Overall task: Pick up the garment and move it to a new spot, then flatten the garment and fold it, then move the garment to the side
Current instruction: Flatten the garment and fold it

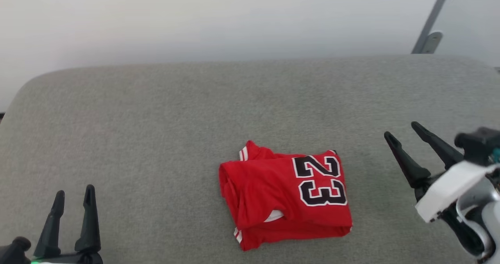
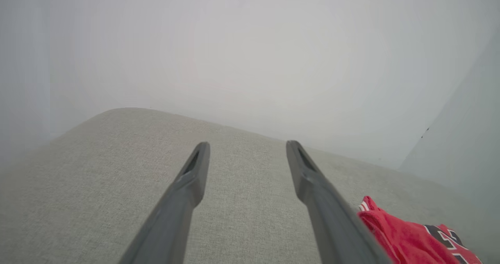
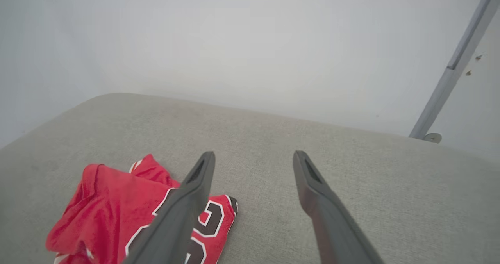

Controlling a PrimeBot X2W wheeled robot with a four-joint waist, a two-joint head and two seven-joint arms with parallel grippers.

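Head view: garment (image 1: 285, 199) lies folded at lower centre, a soft red packet, black "23" up, striped trim peeking out. Left gripper (image 1: 74, 190) at lower left and right gripper (image 1: 402, 130) at right edge, both fingers apart, empty. Folding looks done; moving it aside needs a pinch through all layers off the grey woven cushion (image 1: 156, 139).

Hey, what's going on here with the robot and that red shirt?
A two-armed robot is working on a red jersey, which lies folded, number 23 up, on a gray cushion. Nothing holds it: the left gripper is open at the near left, the right gripper open to the jersey's right, both apart from it.
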